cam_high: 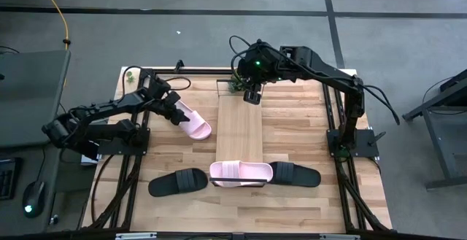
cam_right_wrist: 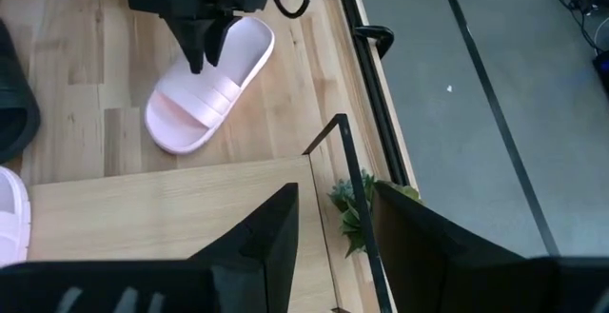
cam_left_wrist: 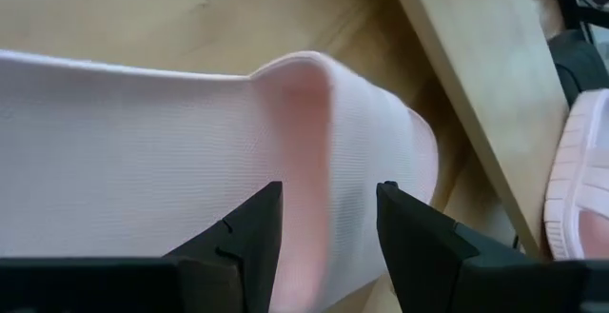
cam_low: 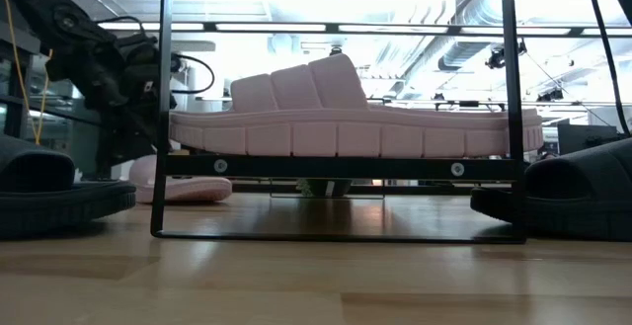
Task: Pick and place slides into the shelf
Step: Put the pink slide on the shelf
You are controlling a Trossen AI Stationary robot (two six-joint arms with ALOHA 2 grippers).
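Progress: I count one pale pink slide (cam_high: 241, 173) already lying across the near end of the shelf (cam_high: 238, 127), so by my reckoning one of four is done.
Left to do: the second pink slide (cam_high: 194, 124) sits on the table (cam_high: 292, 134) just beside the shelf's left edge; one black slide (cam_high: 177, 182) lies on the table left of the shelf's near end, the other black slide (cam_high: 295, 174) on its right, touching or nearly touching the placed pink one.
Step in hand: I judge I am picking up the second pink slide with the left arm.
Left gripper (cam_high: 174, 109): it is down at the strap of that slide. In its wrist view the fingers (cam_left_wrist: 249, 227) stand a little apart with the slide's raised edge between them; I would say they straddle it, but I cannot tell whether the pads are pressing yet.
Right gripper (cam_high: 252, 94): it hovers over the far end of the shelf, holding nothing, its jaws parted with a clear gap and the shelf's corner showing through.
Shelf: most of its board is bare beyond the placed slide, so there is room for the rest.
Next, as I see it: close on the edge, lift, and carry the slide over onto the board.
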